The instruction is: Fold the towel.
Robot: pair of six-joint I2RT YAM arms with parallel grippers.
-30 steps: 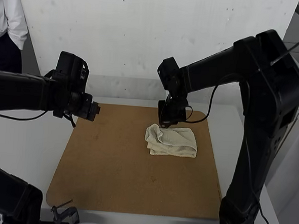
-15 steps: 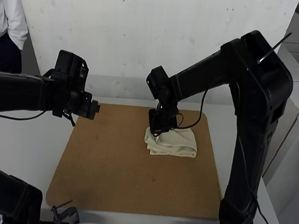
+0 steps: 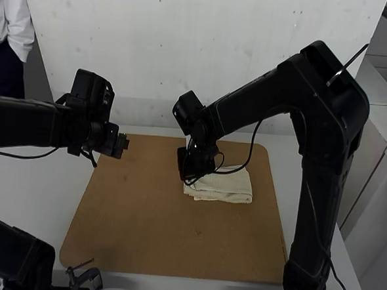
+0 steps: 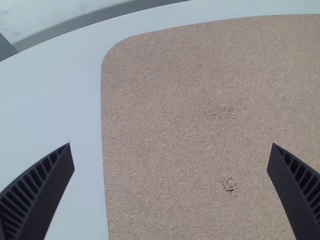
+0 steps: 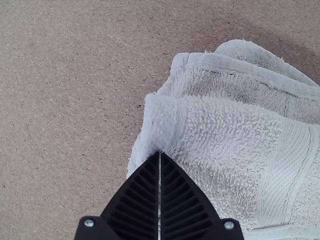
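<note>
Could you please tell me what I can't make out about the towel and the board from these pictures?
- Right wrist view: whether the right gripper pinches cloth; its closed fingers hide the spot.
- Right wrist view: part of the towel, cut off by the edge.
- High view: the towel's far left part, behind the right gripper.
- Left wrist view: the rest of the board, cut off by the edge.

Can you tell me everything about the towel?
The towel is whitish and looks fuzzy, with a flatter woven band and a thin hem. It's folded into a small bundle, its layers not quite lined up, lying on the brown board. The right gripper has its closed fingertips at one edge; I can't tell whether they pinch any cloth.
</note>
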